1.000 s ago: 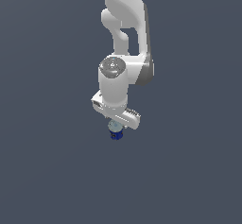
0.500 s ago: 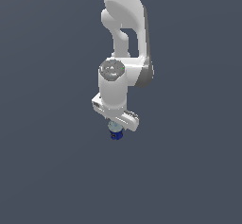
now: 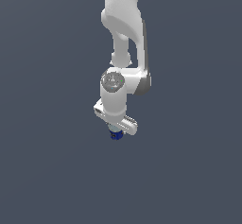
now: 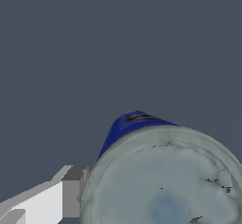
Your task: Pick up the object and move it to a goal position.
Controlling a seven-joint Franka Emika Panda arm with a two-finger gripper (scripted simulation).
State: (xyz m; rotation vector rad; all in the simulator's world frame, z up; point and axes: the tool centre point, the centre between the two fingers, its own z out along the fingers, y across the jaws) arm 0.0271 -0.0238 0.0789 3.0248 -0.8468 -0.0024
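Note:
The object is a tiny dark-blue can (image 3: 116,135) with a pale silvery-grey round top. In the exterior view its blue lower part and a sliver of its pale top show, just under the white hand. My gripper (image 3: 116,132) points straight down and is shut on the can. In the wrist view the can (image 4: 160,176) fills the near part of the picture, its grey top facing the camera and its blue side beyond it. One grey-tipped white finger (image 4: 71,192) presses against the can's side. The other finger is out of view.
The white arm (image 3: 124,34) rises from the hand to the top edge of the exterior view. A plain dark grey-blue ground (image 3: 47,171) lies all around.

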